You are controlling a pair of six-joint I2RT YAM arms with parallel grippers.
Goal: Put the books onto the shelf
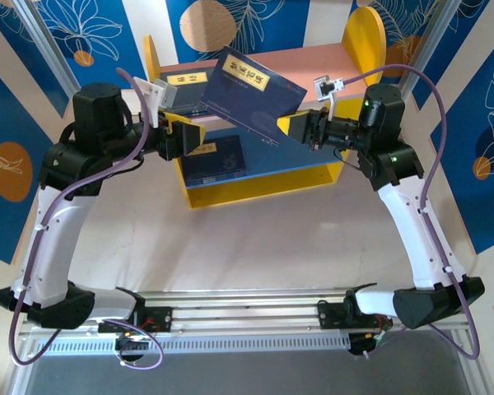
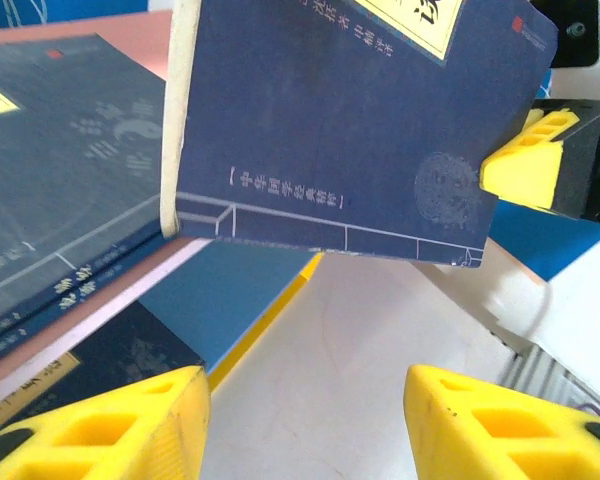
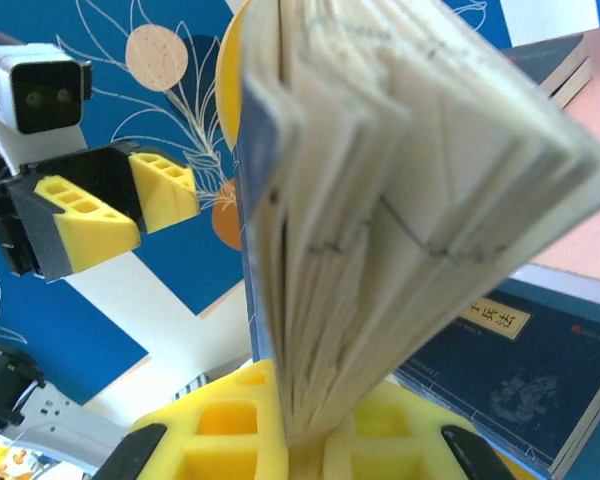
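Right pincer [image 3: 292, 432] clamps book [image 3: 410, 170]; left pincer [image 2: 305, 420] gapes.

- The top external view is taken from above and behind the arm bases, looking down and forward across the table [image 1: 255, 247] to the shelf [image 1: 313, 64].
- The left wrist view is taken close, past the fingers [image 2: 110, 425] of the left gripper [image 2: 305, 405], facing the cover of the book [image 2: 330, 130].
- The right wrist view is taken very near, along the book's page edges.
- The book and the shelf are shared by all three views.
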